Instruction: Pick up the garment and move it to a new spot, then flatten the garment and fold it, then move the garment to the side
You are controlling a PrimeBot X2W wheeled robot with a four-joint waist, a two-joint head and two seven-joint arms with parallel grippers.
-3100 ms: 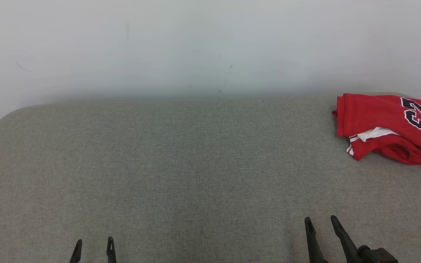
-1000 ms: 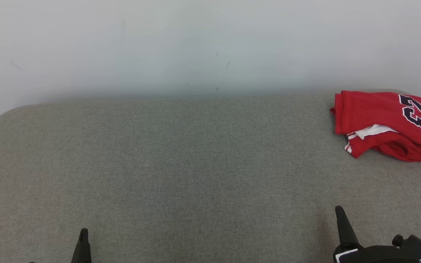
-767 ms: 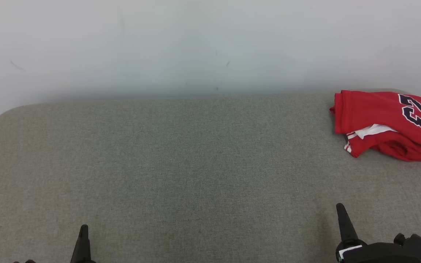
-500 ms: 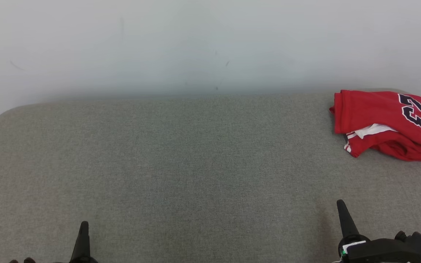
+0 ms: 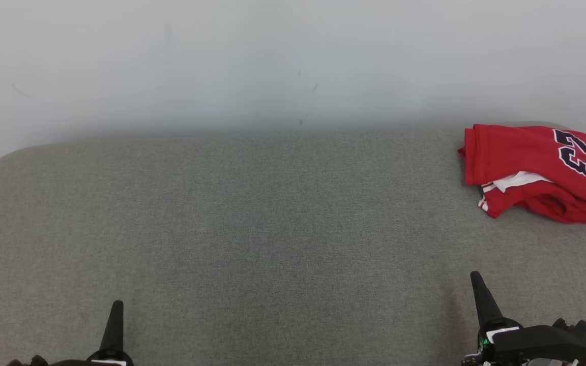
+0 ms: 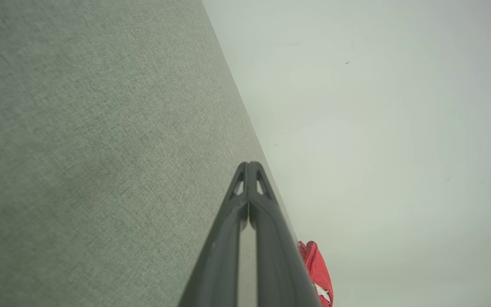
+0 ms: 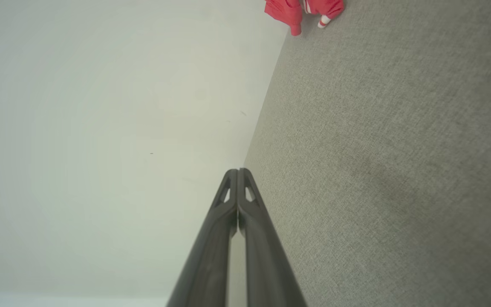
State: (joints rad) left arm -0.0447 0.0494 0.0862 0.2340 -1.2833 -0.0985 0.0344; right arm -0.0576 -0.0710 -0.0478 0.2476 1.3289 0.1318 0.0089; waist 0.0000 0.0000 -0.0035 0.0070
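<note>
So here's what we've got from up top. Our red garment (image 5: 532,173) sits in a rough fold at the far right corner of the grey fabric surface (image 5: 272,229), right up by the pale wall (image 5: 272,61). A dark 23 faces up on its right part, and a bit of white plus a striped hem peeks out along the near edge. Our left gripper (image 5: 116,311) pokes up at the bottom left, fingers pressed together into one dark spike. Our right gripper (image 5: 478,285) looks the same at the bottom right, well apart from the garment.
</note>
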